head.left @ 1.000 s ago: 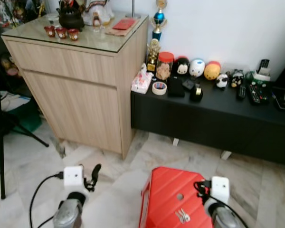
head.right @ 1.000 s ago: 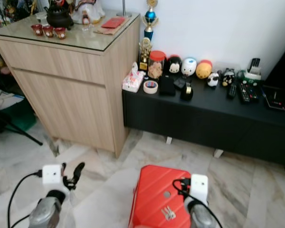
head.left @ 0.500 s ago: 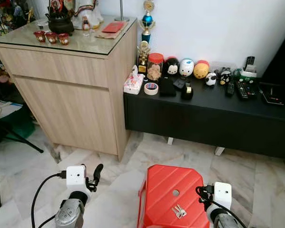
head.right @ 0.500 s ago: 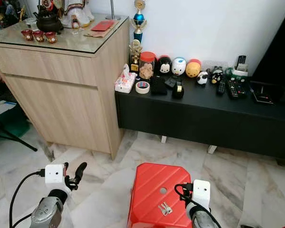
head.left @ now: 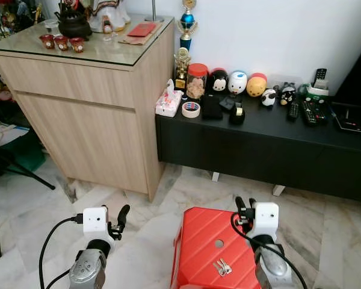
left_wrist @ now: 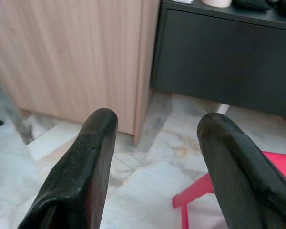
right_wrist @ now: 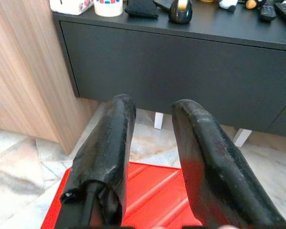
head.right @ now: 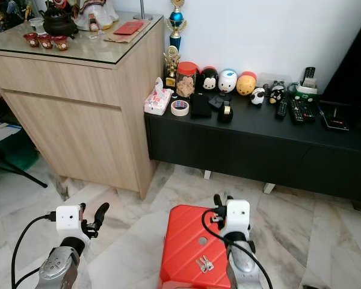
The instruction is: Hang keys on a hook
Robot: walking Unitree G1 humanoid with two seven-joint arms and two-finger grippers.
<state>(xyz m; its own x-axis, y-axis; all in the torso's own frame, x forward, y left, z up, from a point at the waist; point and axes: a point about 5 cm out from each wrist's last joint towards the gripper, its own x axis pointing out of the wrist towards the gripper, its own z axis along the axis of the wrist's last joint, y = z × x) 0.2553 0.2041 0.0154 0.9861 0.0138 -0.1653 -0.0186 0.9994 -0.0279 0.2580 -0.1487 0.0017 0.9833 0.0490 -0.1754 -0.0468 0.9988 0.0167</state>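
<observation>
Looking down from the head camera, you have the keys (head.left: 221, 268) lying loose on the red plastic stool (head.left: 198, 241) at the bottom centre of the frame, small and silvery, just below the hole in its seat. Your right gripper (head.left: 242, 208) sits at the lower right of centre, over the far edge of the stool and near the keys without touching them; its wrist view shows the two black fingers (right_wrist: 109, 157) parted by a narrow gap with nothing between them. Your left gripper (head.left: 121, 218) is at the lower left, above the marble floor (head.left: 138, 247) and apart from the stool, its fingers (left_wrist: 86, 162) spread wide and empty.

Beyond the stool, a low black TV cabinet (head.left: 259, 150) runs across the right half of the frame; on its top stand a tissue pack (head.left: 168, 102), a tape roll (head.left: 191, 109), a red-lidded jar (head.left: 197, 81), a row of round plush toys (head.left: 237, 82) and remote controls (head.left: 307, 111). At the upper left stands a light wooden cabinet (head.left: 90, 120) with a glass top carrying a dark teapot (head.left: 72, 24) and small red cups (head.left: 61, 43). A trophy (head.left: 186, 24) stands against the white wall.
</observation>
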